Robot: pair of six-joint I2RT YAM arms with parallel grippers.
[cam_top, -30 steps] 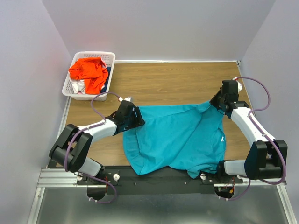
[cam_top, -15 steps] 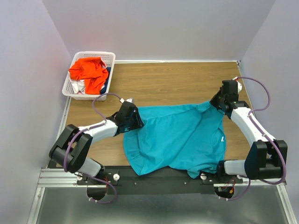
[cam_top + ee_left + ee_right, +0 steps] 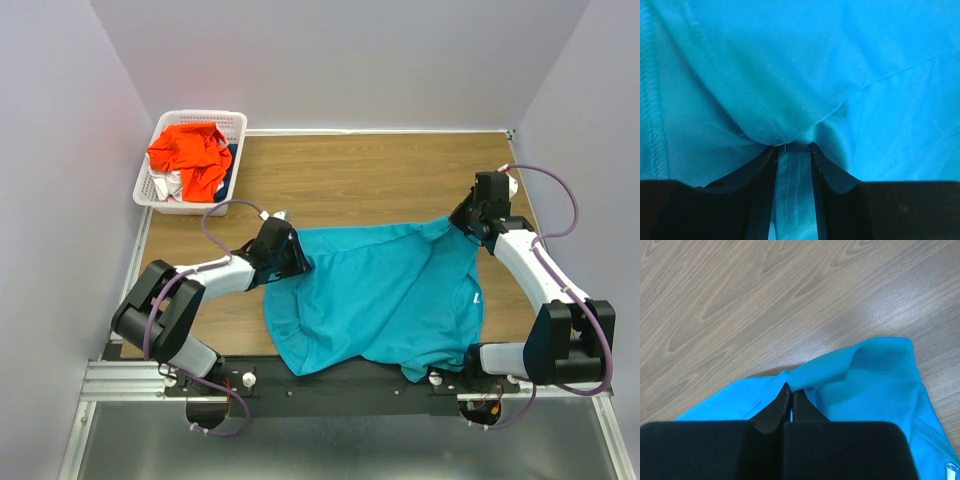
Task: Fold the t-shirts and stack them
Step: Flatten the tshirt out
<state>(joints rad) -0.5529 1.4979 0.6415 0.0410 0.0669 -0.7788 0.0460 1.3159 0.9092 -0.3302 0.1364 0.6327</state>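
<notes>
Left gripper (image 3: 792,167) is closing on, and right gripper (image 3: 790,391) pinches, the teal t-shirt (image 3: 385,295), spread unfolded between them on the worktop (image 3: 380,170); the orange-red t-shirt (image 3: 190,150) lies in the basket (image 3: 162,128) beyond the left gripper; nothing stacked.

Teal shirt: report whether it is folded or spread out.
Spread, not folded: teal shirt lies rumpled between left end effector and right end effector.
</notes>
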